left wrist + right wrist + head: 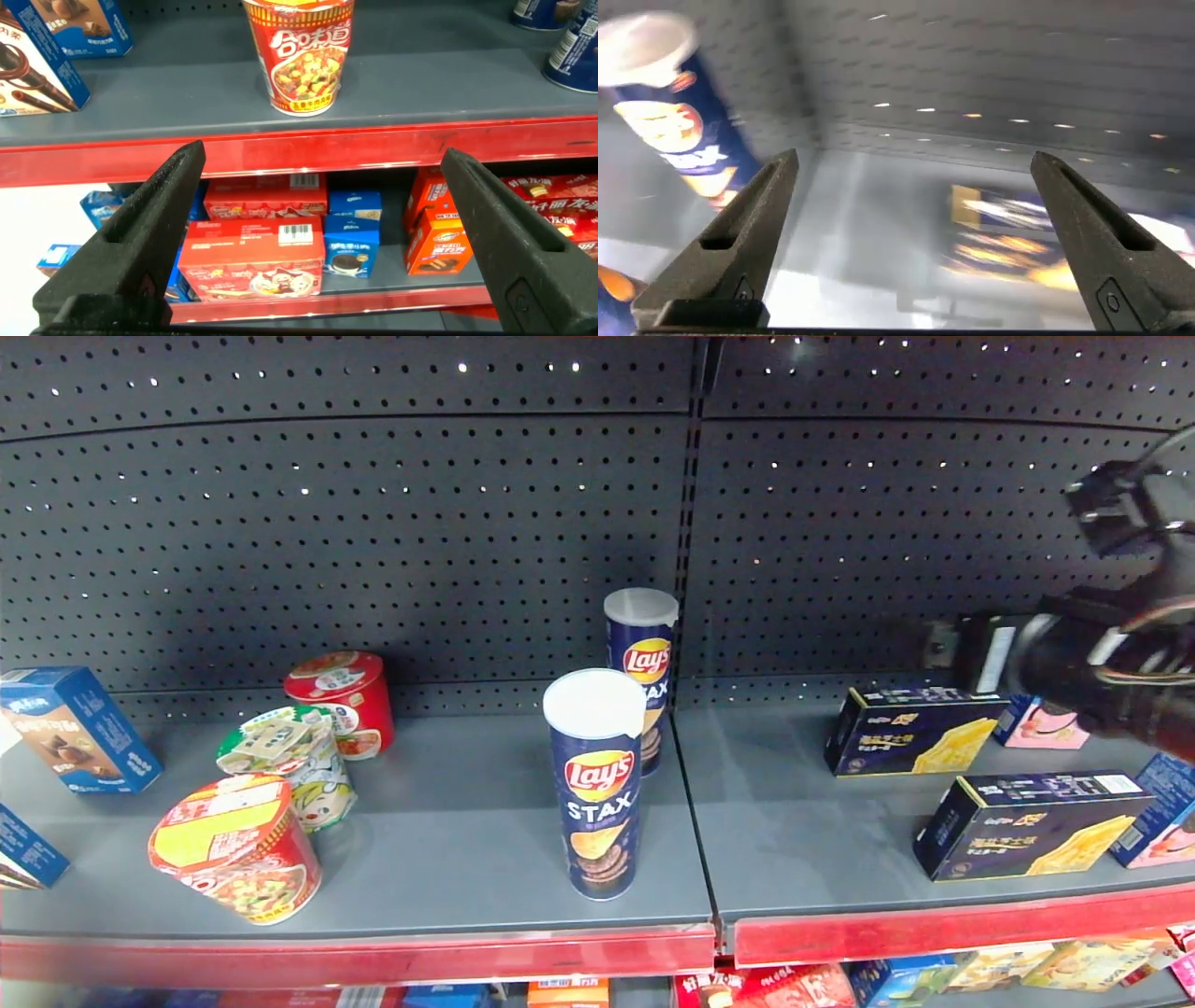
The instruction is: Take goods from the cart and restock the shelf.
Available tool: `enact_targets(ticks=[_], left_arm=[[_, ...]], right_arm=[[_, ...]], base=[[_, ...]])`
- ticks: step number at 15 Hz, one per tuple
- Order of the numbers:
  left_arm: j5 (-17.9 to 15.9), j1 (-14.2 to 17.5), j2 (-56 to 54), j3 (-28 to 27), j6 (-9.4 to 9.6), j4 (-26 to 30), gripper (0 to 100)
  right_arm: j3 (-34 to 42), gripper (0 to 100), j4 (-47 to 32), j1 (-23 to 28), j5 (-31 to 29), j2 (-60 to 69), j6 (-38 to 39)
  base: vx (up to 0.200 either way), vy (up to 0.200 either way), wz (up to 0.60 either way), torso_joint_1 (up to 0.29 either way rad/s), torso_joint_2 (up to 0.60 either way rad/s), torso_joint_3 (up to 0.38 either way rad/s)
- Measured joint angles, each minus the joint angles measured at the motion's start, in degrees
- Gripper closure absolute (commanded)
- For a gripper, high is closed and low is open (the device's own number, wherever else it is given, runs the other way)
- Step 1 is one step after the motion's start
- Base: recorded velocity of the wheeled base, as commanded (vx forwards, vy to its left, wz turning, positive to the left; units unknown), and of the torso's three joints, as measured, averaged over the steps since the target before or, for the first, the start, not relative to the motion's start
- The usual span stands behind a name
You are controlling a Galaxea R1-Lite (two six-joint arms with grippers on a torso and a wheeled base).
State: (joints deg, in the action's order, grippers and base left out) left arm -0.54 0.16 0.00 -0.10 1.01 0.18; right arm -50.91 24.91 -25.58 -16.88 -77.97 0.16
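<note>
Right claw (915, 157) spread wide, holding nothing; a tall dark-blue cardboard crisp can with white lid (677, 121) stands on the grey metal shelf (878, 215) to its left. Left claw (322, 151) equally wide and empty, with a lidded red paper noodle cup (301, 56) upright just beyond it.

We spot logos on the front chip can (597, 784) and back chip can (642, 658), big characters on the red noodle cup (301, 56) by the shelf (420, 84) front edge, and a barcode on the red box (252, 266).
</note>
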Motion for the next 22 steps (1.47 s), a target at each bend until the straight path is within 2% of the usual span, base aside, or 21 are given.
enact_targets(ticks=[4,10,12,14,17,22], left_arm=[[0.0,0.0,0.0,0.0,0.0,0.0,0],[0.0,0.0,0.0,0.0,0.0,0.0,0],[0.0,0.0,0.0,0.0,0.0,0.0,0],[0.0,0.0,0.0,0.0,-0.06,0.0,0],[0.0,0.0,0.0,0.0,-0.06,0.0,0],[0.0,0.0,0.0,0.0,-0.09,0.0,0]], right_arm=[[13.2,0,-5.4,11.0,4.0,22.7,-0.6],[42.9,0,-10.0,23.0,15.0,57.7,-0.7],[48.0,0,-16.7,26.5,16.2,66.0,-0.7],[49.9,0,-21.5,27.4,8.5,70.9,0.9],[50.7,0,-24.7,25.7,13.8,76.0,1.9],[50.9,0,-24.8,25.4,14.1,78.0,1.6]], base=[[0.0,0.0,0.0,0.0,0.0,0.0],[0.0,0.0,0.0,0.0,0.0,0.0],[0.0,0.0,0.0,0.0,0.0,0.0],[0.0,0.0,0.0,0.0,0.0,0.0],[0.0,0.0,0.0,0.0,0.0,0.0],[0.0,0.0,0.0,0.0,0.0,0.0]])
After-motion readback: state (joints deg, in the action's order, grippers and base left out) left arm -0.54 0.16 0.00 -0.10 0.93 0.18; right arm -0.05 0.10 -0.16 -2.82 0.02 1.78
